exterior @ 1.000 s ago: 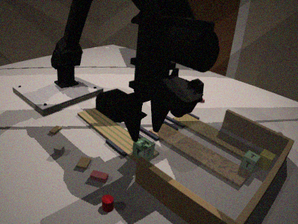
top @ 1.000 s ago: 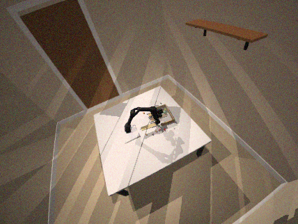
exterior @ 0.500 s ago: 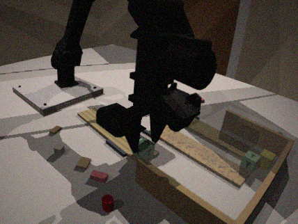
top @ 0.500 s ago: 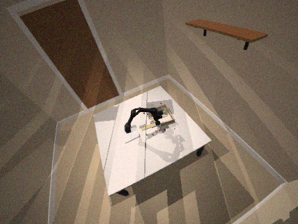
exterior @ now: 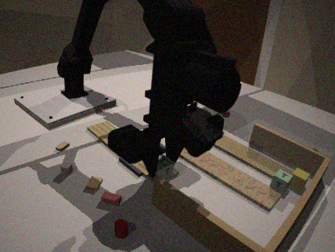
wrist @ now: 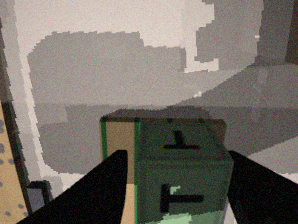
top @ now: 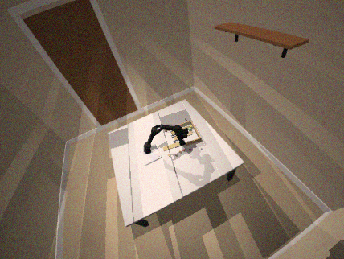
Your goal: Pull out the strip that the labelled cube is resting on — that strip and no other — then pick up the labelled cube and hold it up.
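rn — grn cube [exterior: 166, 167] [wrist: 185, 177] btwn part-open jaws

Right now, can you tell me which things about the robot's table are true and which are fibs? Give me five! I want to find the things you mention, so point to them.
1. The red cylinder [top: 190, 150] [exterior: 121, 228] stands inside the wooden frame [top: 196, 131] [exterior: 180, 207]. False: it stands outside it.
2. A green cube [exterior: 165, 167] [wrist: 185, 197] with a T on it is between the end effector's [top: 182, 143] [exterior: 163, 168] [wrist: 177, 152] two fingers. True.
3. The strip [top: 170, 147] [exterior: 99, 129] [wrist: 119, 137] by that cube is covered in dots. False: it has stripes along it.
4. The brown shelf [top: 261, 34] is up on the wall. True.
5. The red cylinder is lying on its side. False: it is standing upright.
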Robot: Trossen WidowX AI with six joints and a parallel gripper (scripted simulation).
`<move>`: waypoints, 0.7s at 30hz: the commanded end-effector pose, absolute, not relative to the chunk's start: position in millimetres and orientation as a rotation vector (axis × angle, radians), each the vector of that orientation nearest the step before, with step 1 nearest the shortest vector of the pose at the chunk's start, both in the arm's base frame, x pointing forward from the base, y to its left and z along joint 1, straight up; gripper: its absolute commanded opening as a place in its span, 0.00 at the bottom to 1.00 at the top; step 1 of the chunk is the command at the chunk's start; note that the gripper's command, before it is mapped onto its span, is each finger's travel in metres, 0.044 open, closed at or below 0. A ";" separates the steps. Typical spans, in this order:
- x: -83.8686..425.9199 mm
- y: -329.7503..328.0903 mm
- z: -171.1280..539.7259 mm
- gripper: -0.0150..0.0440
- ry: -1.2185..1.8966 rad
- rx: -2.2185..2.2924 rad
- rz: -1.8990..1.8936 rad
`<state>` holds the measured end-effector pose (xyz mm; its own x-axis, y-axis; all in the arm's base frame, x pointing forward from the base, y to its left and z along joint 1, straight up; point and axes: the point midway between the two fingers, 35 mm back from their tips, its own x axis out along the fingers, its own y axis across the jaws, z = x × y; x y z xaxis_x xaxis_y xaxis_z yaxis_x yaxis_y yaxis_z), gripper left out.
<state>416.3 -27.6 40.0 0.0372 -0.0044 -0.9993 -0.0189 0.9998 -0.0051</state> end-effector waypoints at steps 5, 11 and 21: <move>416.5 -27.6 40.5 0.44 1.532 -0.018 0.011; 411.6 -28.5 44.1 0.25 1.533 -0.005 0.014; 373.5 -25.0 70.4 0.25 1.539 -0.012 0.011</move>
